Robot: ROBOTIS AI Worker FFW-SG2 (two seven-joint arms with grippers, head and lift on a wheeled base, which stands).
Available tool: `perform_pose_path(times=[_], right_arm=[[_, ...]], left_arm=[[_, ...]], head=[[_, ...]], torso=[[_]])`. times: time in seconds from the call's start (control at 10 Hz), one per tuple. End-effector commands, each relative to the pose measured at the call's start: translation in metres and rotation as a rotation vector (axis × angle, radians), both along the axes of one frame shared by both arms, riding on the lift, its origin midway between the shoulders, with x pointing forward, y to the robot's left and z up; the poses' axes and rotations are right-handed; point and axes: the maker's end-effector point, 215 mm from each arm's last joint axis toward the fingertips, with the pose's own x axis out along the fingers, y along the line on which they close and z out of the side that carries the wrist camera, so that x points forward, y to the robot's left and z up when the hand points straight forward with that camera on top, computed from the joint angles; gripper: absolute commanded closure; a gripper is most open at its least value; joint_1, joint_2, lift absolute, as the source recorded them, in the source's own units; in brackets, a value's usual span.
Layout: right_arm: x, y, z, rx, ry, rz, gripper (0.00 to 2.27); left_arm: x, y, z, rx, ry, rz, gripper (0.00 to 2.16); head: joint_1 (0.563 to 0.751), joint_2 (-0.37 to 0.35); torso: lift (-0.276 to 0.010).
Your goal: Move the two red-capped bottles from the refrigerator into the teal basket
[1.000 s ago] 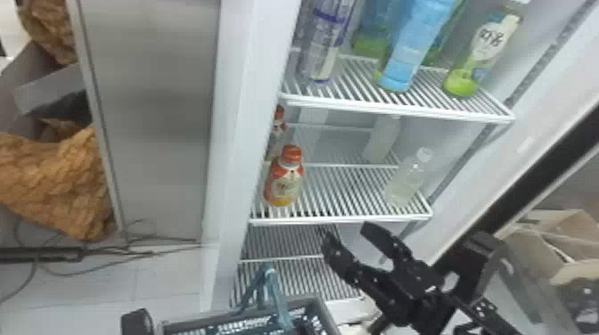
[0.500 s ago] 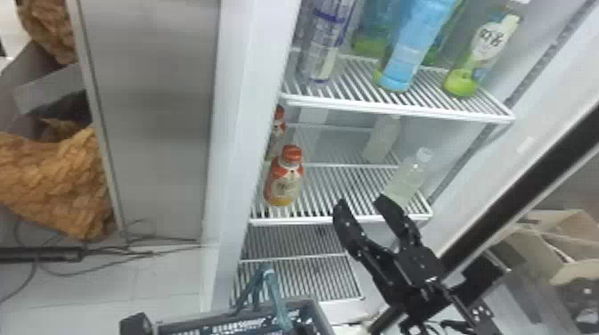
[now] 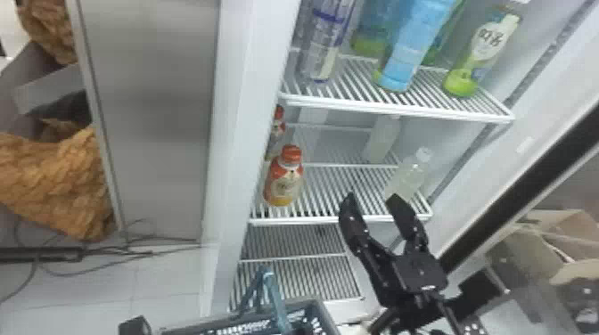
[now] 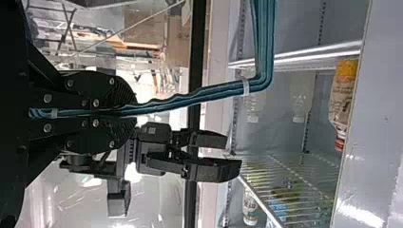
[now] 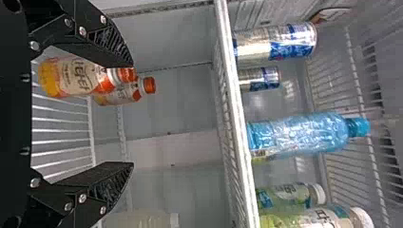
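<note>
The grey panel (image 3: 151, 111) looks like smooth, satin metal. The teal basket (image 3: 330, 318) is plastic; the blue bottle (image 5: 299, 135) is glossy, ribbed plastic, the upper can (image 5: 285, 42) shiny metal, the crumpled brown covering (image 3: 53, 182) rough and matt.

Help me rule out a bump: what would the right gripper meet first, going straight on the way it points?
Probably the front edge of the upper shelf. Depth is unclear, though: the right gripper might instead pass under it towards the fridge's back wall.
</note>
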Motion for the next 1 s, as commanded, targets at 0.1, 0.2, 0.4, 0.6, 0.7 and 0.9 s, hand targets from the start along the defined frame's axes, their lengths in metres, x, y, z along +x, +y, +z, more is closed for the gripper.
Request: perform_pose_path(times=[0.1, 0.2, 0.4, 0.6, 0.7, 0.9], right_arm=[[0.001, 0.012, -0.019, 0.019, 0.011, 0.020, 0.31], [0.001, 0.012, -0.021, -0.001, 0.008, 0.019, 0.31], [-0.001, 0.010, -0.014, -0.042, -0.015, 0.006, 0.31], [-0.001, 0.008, -0.014, -0.052, -0.024, -0.003, 0.31], [-0.001, 0.008, -0.014, -0.050, -0.024, -0.003, 0.31], [-0.002, 0.007, -0.016, -0.050, -0.022, -0.005, 0.31]], left_arm=[[0.001, 0.002, -0.004, 0.012, -0.001, 0.006, 1.10], [0.002, 0.003, -0.005, 0.013, 0.000, 0.010, 1.10], [0.002, 0.002, -0.004, 0.008, 0.004, 0.011, 1.10], [-0.001, 0.000, -0.002, 0.004, 0.002, 0.003, 1.10], [0.000, 0.000, -0.001, 0.004, 0.000, 0.003, 1.10], [0.000, 0.000, -0.002, 0.005, 0.002, 0.003, 1.10]], head=[[0.695, -0.350], [0.695, -0.350], [0.695, -0.350], [0.695, -0.350], [0.695, -0.350], [0.695, -0.350]], torso=[[-0.228], [-0.228], [-0.228], [-0.228], [-0.228], [-0.228]])
